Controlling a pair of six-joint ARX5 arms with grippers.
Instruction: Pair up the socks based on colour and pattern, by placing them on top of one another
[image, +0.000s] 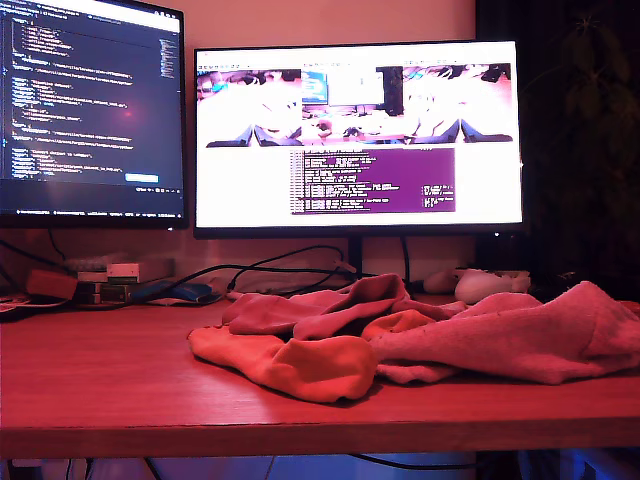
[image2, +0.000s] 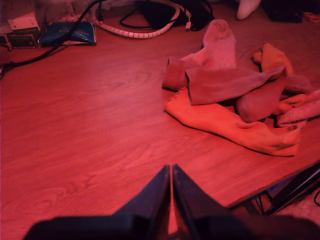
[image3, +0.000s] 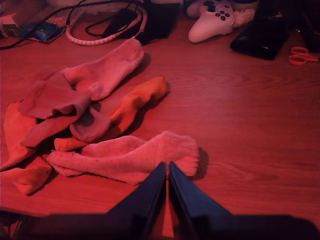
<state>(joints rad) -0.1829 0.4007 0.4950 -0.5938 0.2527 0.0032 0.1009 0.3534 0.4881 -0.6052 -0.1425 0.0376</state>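
The socks lie in a loose heap on the wooden table (image: 100, 380). In the exterior view an orange sock (image: 300, 365) is at the front, a dark maroon sock (image: 320, 305) behind it, and a pale pink fuzzy sock (image: 520, 335) toward the exterior view's right. My first gripper (image2: 171, 171) is shut and empty, hovering over bare wood short of an orange sock (image2: 230, 125) and a maroon sock (image2: 225, 82). My second gripper (image3: 167, 167) is shut and empty, its tips just short of a pale pink sock (image3: 135, 157). Beyond that lie an orange sock (image3: 137, 100) and another pink one (image3: 107, 70). Neither arm shows in the exterior view.
Two monitors (image: 355, 135) stand behind the table. A white game controller (image3: 215, 20), a black object (image3: 265, 35) and orange scissors (image3: 302, 55) sit behind the heap. Cables (image2: 135, 30) and a blue packet (image2: 67, 32) lie at the back. The table's front edge (image2: 270, 185) runs close to the socks.
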